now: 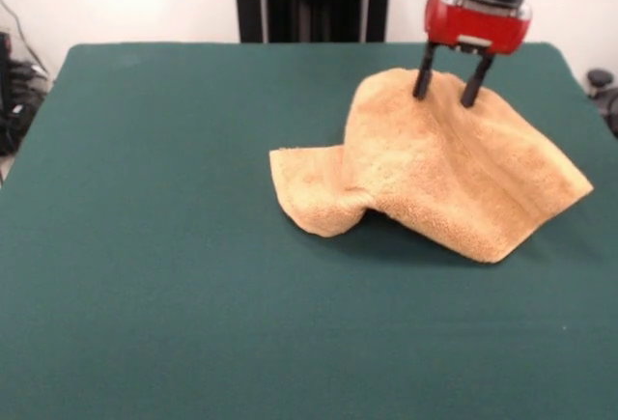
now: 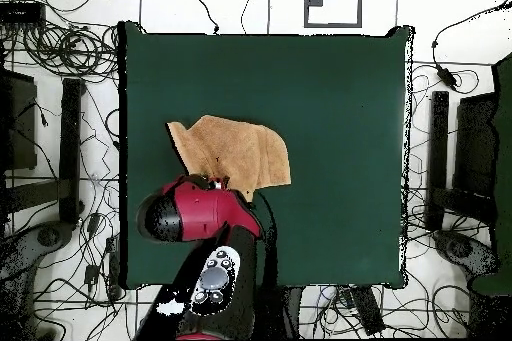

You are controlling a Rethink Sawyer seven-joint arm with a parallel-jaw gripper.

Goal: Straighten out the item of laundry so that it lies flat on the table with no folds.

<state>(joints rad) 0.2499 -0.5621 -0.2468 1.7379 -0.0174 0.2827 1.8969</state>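
Jaws [image 1: 452,89] pinching the towel [image 1: 435,183] at its peak near the surface's [image 1: 174,246] far edge, lifted there, the rest draped down crumpled.

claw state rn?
Claw: closed on the towel, pinching its raised far edge above the table.

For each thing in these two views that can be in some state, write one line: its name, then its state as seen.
Towel: not flat; one part raised into a peak at the gripper, the rest draped to the table, with a fold at its lower edge.
Gripper: over the towel's peak, fingers apart, tips at the cloth; whether it grips is unclear.
Table: green top, towel lying on the side nearer the robot.
Arm: reaching out over the table's edge to the towel.
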